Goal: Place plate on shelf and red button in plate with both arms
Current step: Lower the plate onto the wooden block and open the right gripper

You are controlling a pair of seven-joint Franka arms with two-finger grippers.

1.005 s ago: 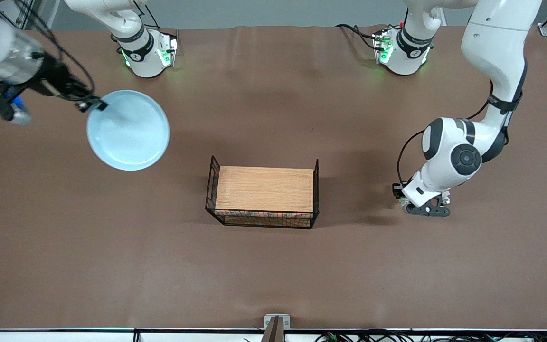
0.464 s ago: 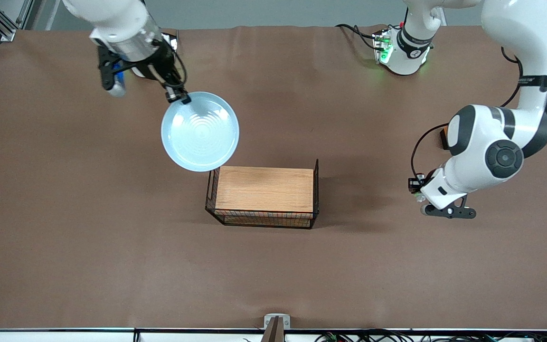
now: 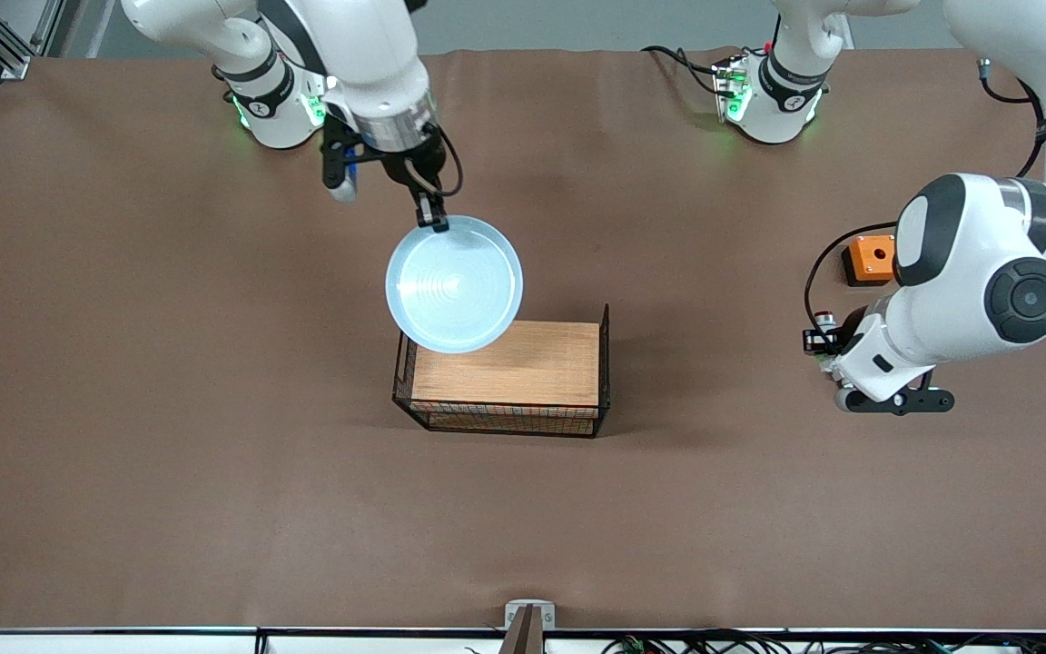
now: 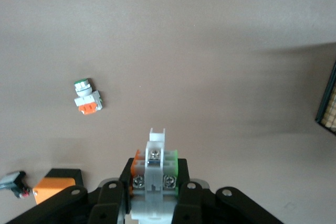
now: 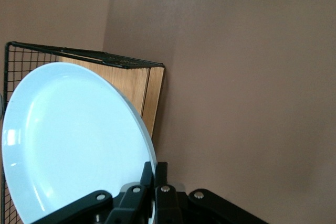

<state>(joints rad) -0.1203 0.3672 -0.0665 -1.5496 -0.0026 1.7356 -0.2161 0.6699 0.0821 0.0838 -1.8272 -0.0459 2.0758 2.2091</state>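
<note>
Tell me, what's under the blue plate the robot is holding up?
Under the plate, pinched at its rim by the right gripper, is a corner of the wooden-topped wire rack. That covered corner can't be seen.

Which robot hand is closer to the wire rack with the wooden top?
The right one. The right gripper holds the plate by its rim, up over the rack's edge. The left gripper, shut on the red button, is off toward the left arm's end.

Even overhead light, soft shadows, mild plate glare, sharp focus.
</note>
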